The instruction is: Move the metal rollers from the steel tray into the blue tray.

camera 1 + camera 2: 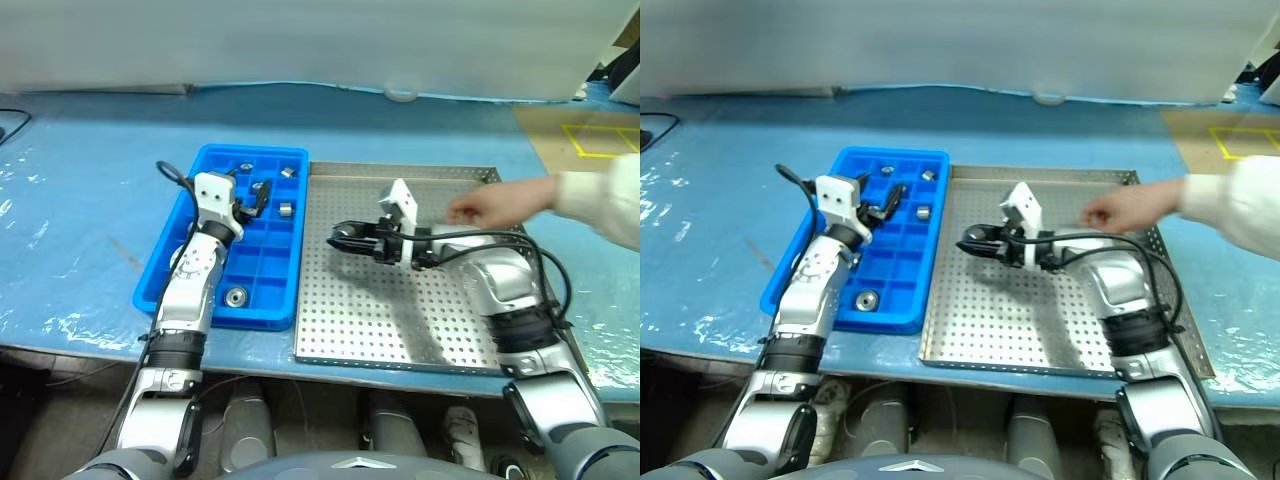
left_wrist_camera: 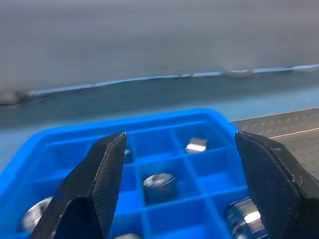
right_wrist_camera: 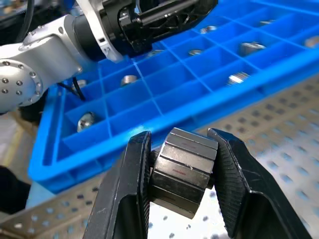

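blue plastic-covered table (image 1: 420, 130), pale wall (image 1: 300, 40) behind.

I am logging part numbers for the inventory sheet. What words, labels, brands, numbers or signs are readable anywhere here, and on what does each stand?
No text reads in any view.
The metal roller clamped in the right gripper: bare faceted metal, no marking.
The blue tray and steel tray: no label or number.
Yellow floor lines beyond the table: tape marking only, no letters.
The left gripper, open over the blue tray: plain black fingers.
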Motion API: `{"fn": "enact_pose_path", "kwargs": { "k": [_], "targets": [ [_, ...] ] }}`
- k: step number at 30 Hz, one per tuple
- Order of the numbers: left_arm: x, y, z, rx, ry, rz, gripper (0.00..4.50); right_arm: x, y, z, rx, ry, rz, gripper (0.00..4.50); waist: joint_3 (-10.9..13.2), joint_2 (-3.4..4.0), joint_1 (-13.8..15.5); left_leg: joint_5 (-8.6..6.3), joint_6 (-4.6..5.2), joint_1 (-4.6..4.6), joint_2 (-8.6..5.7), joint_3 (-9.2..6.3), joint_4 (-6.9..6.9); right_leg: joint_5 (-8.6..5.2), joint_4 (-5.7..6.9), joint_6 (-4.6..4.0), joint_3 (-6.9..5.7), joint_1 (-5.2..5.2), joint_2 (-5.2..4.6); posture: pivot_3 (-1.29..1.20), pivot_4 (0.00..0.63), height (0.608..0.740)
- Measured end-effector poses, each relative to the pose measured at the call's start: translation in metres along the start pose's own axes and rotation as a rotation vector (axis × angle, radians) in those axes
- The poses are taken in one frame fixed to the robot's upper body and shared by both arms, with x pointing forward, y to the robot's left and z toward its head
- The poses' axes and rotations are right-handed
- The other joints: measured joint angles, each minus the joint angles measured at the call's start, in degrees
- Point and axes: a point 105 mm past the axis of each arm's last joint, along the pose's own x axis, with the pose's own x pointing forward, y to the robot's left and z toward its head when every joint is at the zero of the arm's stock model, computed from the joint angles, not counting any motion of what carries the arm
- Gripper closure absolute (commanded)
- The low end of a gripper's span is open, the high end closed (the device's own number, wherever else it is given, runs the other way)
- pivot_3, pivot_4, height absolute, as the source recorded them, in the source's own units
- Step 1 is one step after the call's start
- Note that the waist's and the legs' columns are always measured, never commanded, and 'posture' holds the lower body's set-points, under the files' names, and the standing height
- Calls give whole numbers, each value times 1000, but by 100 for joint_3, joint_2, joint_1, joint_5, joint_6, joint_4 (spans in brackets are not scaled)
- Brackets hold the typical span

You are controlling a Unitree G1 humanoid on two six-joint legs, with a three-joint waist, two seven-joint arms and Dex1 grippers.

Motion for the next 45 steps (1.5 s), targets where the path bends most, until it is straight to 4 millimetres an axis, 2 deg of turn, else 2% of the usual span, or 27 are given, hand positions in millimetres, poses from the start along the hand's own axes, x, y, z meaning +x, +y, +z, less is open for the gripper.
{"fn": "enact_pose_path", "kwargs": {
  "k": [3,6,10,13,16,21,26,31,37,38,44,45],
  "targets": [
    [-8,13,7,23,-10,65,846,23,-2,13,-38,-40,29,3108,1,-2,59,4,-7,0,0,-6,-1,2,6,-3,-4,0,-2,263,150,740],
    [-17,25,11,53,-11,124,846,49,-12,24,-64,-68,-1,3108,2,-3,83,10,-18,-2,0,-12,-7,3,11,-4,-9,-4,-1,318,150,740],
    [-32,31,10,77,6,169,846,69,-29,24,-78,-33,-63,3108,2,-4,204,16,-28,-9,1,-17,-33,-1,4,-10,-21,-16,1,371,150,740],
    [-43,36,6,114,31,188,846,78,-34,14,-82,2,-74,3108,2,-4,306,17,-30,-33,5,-23,-42,-7,1,-20,-33,-35,3,401,150,740],
    [-52,44,-1,114,63,231,846,87,-28,9,-77,2,-41,3108,2,-4,350,23,-36,-94,6,-41,-28,-6,17,-22,-46,-88,6,423,150,740],
    [-55,47,2,122,65,246,846,96,-25,11,-97,-8,-34,3108,2,-5,337,31,-50,-77,12,-56,-14,-17,75,-38,-49,-90,7,447,150,740],
    [-63,47,-5,120,99,253,846,107,-20,16,-96,-31,-30,3108,2,-4,342,45,-74,-72,16,-99,-31,-17,105,-50,-62,-97,11,471,150,740],
    [-65,46,-3,122,96,259,846,114,-19,16,-110,-33,-32,3108,3,-3,522,49,-81,-89,11,-124,-33,-16,103,-56,-89,-95,12,479,150,740],
    [-66,48,-3,123,97,271,846,115,-26,24,-176,-19,-76,3108,2,-3,702,51,-84,-93,9,-134,-33,-21,98,-62,-100,-89,11,479,150,740],
    [-66,48,-3,125,97,272,846,115,-27,22,-179,-12,-84,2370,3,-3,719,52,-85,-94,9,-136,-33,-22,99,-63,-101,-89,12,479,150,740],
    [-65,45,-3,123,98,265,846,109,-32,16,-173,8,-88,464,3,-3,781,53,-87,-97,11,-142,-33,-23,100,-63,-104,-90,14,479,150,740],
    [-64,44,-3,121,97,260,846,107,-33,15,-176,11,-90,464,3,-3,788,53,-87,-97,11,-142,-33,-22,100,-63,-105,-90,14,479,150,740]
  ]
}}
